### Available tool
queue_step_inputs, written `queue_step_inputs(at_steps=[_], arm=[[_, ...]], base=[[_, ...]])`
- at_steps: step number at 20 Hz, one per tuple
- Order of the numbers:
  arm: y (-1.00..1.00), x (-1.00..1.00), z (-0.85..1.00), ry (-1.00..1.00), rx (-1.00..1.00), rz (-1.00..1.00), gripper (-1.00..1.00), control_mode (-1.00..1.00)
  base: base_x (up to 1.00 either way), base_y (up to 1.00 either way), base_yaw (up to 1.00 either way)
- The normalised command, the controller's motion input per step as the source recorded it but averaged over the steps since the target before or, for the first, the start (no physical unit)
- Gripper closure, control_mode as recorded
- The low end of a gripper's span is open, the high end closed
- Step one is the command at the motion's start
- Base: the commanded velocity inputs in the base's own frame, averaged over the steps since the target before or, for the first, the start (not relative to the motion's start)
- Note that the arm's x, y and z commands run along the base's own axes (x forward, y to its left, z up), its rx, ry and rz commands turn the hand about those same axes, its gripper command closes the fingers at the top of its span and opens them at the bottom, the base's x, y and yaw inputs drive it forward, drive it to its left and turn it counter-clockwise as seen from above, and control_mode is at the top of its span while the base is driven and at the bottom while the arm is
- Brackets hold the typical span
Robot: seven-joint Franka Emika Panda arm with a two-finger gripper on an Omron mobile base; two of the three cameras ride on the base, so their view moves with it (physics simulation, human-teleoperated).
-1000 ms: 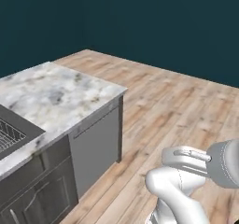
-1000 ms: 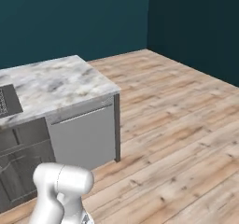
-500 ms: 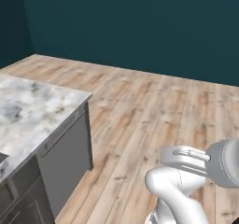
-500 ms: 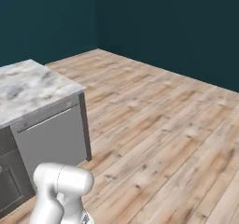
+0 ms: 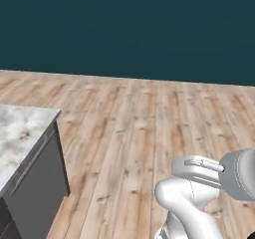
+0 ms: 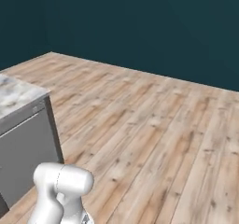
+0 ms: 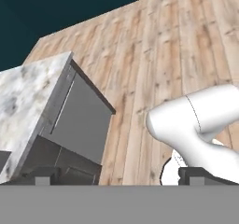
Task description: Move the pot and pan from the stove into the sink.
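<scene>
A dark teal wall (image 5: 129, 29) backs a wide wooden plank floor (image 5: 144, 128). At the left stands a marble-topped counter (image 5: 17, 138) with a grey cabinet front (image 6: 21, 157) (its end panel plain). The gripper (image 7: 119, 176) has its fingers spread wide, holding nothing. Pot, pan, stove and sink cannot be located
</scene>
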Motion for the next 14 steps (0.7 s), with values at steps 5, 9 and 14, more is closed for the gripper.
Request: queue_step_inputs(at_steps=[5, 9, 14], arm=[[0.00, 0.00, 0.00, 0.00, 0.00, 0.00, -1.00, 1.00], [0.00, 0.00, 0.00, 0.00, 0.00, 0.00, -1.00, 1.00], [0.00, 0.00, 0.00, 0.00, 0.00, 0.00, -1.00, 1.00]], base=[[0.12, -0.21, -0.44], [0.12, -0.19, -0.44], [0.11, -0.15, -0.45]])
